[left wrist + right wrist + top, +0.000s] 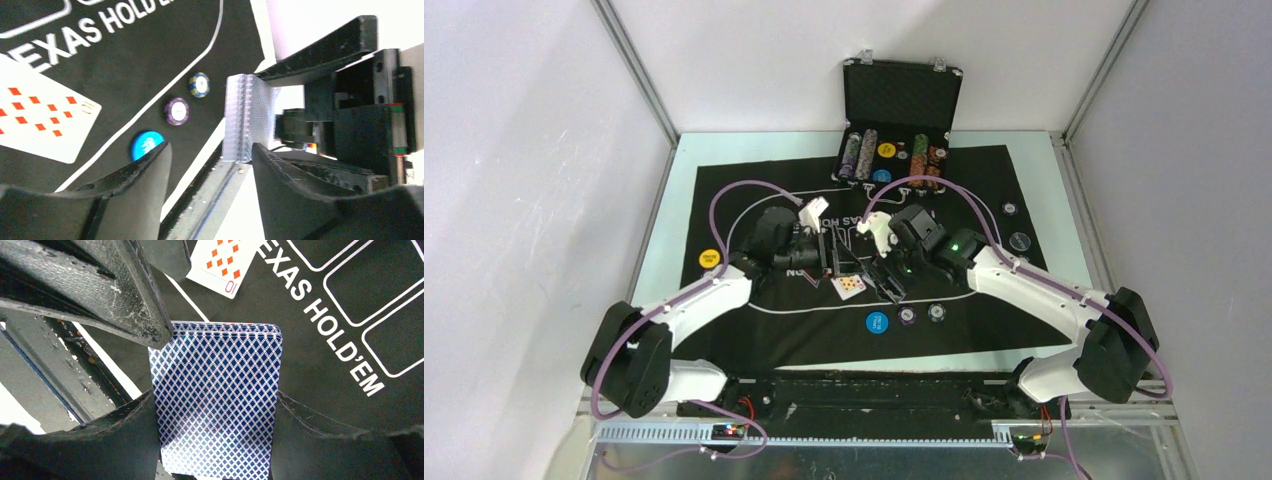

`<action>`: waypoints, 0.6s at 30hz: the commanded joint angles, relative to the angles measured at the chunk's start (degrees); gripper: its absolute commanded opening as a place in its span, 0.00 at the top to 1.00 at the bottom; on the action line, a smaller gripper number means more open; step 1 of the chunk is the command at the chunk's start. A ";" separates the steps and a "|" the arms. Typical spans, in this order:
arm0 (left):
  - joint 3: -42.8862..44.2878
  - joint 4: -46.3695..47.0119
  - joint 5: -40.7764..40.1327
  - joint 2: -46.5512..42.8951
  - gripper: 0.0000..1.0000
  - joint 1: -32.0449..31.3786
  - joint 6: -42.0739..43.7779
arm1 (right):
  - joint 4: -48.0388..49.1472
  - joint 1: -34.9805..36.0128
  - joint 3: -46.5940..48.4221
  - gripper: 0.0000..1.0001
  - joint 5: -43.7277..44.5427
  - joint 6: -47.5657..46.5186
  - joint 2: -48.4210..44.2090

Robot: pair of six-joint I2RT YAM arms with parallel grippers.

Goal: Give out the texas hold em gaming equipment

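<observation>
Top view: a white face-up playing card w/ red diamond spots, the red ten card (848, 286), lies flat on the black felt mat w/ white letters (744, 200). The L gripper (828, 262) hangs just left of the red ten card. Its tips point down at the mat and its jaws are apart, w/ nothing in them. The L arm comes in from the near left w/ its elbow bent. The R gripper (890, 282) is just right of the red ten card, and the R arm comes in from the near right. A round blue button (877, 322), a round purple chip (907, 316) and a round striped-edge chip (937, 313) sit in a row nearer the arm bases than the red ten card. A round yellow button (710, 257) is well left of it. An open black hard case w/ metal edges (902, 95) stands far behind it.

L wrist view: the L gripper (211, 150) is wide open and empty. The red ten card (40, 115) is off to one side, not btw the jaws. A thick deck of blue-backed cards (245, 117) shows edge-on just past the tips.

R wrist view: the R gripper (215, 397) squeezes the deck by its long sides, blue back up. The red ten card (225, 262) lies past the deck's far end, apart from it. One black L finger (100, 295) ends at the deck's corner; can't tell if they touch.
</observation>
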 commanded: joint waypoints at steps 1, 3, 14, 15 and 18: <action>3.52 -6.65 -6.08 -1.25 0.31 -0.29 4.79 | 2.52 -0.67 0.77 1.00 1.91 1.35 -1.77; 4.63 -11.86 -11.45 -1.78 0.21 -0.30 7.29 | 2.48 -1.61 0.38 1.00 2.05 2.12 -1.69; 9.49 -18.75 -23.99 7.64 0.00 -0.30 8.92 | 4.58 -7.49 -5.44 1.00 5.30 7.19 -4.92; 9.83 -18.29 -23.72 9.13 0.00 -0.30 9.15 | 4.52 -7.57 -6.05 1.00 5.54 7.09 -5.46; 11.01 -16.34 -22.39 11.21 0.00 -0.36 9.57 | 4.47 -8.07 -7.18 1.00 5.82 6.91 -6.11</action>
